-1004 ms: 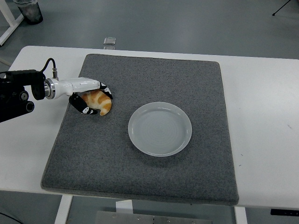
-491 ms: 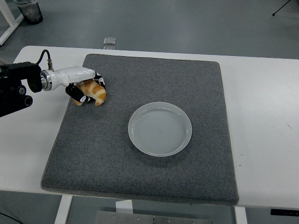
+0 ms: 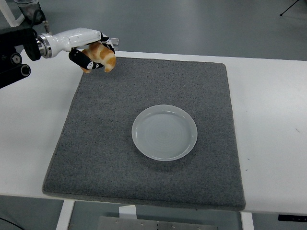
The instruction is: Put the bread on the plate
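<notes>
Left hand (image 3: 93,50): white shell with black fingers (image 3: 81,60), entering from the upper left on a black arm (image 3: 14,48). Fingers curled and clamped around the bread, held raised over the far left corner of the mat.

Bread (image 3: 102,56): golden-orange, croissant-like piece with a pale striped top. Gripped in the left hand, clear of the mat surface, well apart from the plate.

Plate (image 3: 164,132): round, pale grey-white, shallow, with faint concentric rings. Sits flat on the mat, slightly right of the mat's middle. Nothing on it.

Mat (image 3: 120,167): dark grey, felt-like, roughly square with rounded corners. Lies on the table and covers most of its middle section.

Table (image 3: 273,120): white, with bare strips showing left and right of the mat; near edge at the bottom of the view.

Small flat item (image 3: 113,42): grey, on the floor just beyond the table's far edge, beside the hand; kind cannot be told.

Dark container (image 3: 29,9): on the floor at the upper left corner, partly cut off by the frame.

Right hand: outside the view.
</notes>
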You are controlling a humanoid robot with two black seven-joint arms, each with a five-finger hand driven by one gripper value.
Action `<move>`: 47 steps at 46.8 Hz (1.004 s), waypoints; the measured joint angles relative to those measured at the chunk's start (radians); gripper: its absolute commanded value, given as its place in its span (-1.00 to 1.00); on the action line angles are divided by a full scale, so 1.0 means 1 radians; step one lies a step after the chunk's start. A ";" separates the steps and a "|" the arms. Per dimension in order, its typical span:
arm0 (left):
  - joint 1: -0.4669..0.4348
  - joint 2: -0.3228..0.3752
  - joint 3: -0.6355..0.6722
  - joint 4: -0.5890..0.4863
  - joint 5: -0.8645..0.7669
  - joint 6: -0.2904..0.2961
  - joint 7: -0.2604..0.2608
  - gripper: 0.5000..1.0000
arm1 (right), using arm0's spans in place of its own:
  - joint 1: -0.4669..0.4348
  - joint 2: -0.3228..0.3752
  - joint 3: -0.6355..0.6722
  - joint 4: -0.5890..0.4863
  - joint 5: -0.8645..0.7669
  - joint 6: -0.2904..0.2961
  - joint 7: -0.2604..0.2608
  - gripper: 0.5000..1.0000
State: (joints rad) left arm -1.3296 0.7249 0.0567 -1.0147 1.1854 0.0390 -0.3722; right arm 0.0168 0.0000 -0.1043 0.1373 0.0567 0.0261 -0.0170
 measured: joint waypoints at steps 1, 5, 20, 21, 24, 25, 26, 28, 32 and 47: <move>-0.011 0.004 0.000 -0.005 0.000 -0.005 0.000 -1.00 | 0.000 0.000 0.000 0.000 0.000 0.000 0.000 0.81; -0.054 0.017 -0.007 -0.033 -0.003 -0.024 -0.003 -1.00 | 0.000 0.000 0.000 0.000 0.000 0.000 0.000 0.81; -0.077 0.026 -0.103 -0.209 -0.004 -0.157 -0.011 -1.00 | 0.000 0.000 0.000 0.000 0.000 0.000 0.000 0.81; -0.078 0.025 -0.108 -0.221 -0.003 -0.164 -0.011 -1.00 | 0.000 0.000 0.000 0.000 0.000 0.000 0.000 0.81; -0.079 0.015 -0.118 -0.256 -0.002 -0.184 -0.011 -1.00 | 0.000 0.000 0.000 0.000 0.000 0.000 0.000 0.81; -0.080 0.011 -0.122 -0.267 -0.001 -0.190 -0.012 -1.00 | 0.000 0.000 0.000 0.000 0.000 0.000 0.000 0.81; -0.082 0.007 -0.124 -0.275 -0.001 -0.195 -0.011 -1.00 | 0.000 0.000 0.000 0.000 0.000 0.000 0.000 0.81; -0.085 -0.005 -0.131 -0.288 0.000 -0.202 -0.011 -1.00 | 0.000 0.000 0.000 0.000 0.000 0.000 0.000 0.81; -0.087 -0.039 -0.137 -0.308 0.001 -0.215 -0.013 -1.00 | 0.000 0.000 0.000 0.000 0.000 0.000 0.000 0.81; -0.054 -0.155 -0.127 -0.308 0.051 -0.218 -0.012 -1.00 | 0.000 0.000 0.000 0.000 0.000 0.000 0.000 0.81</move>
State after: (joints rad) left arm -1.3838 0.5698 -0.0705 -1.3223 1.2363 -0.1791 -0.3845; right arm 0.0170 0.0000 -0.1043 0.1377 0.0567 0.0261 -0.0168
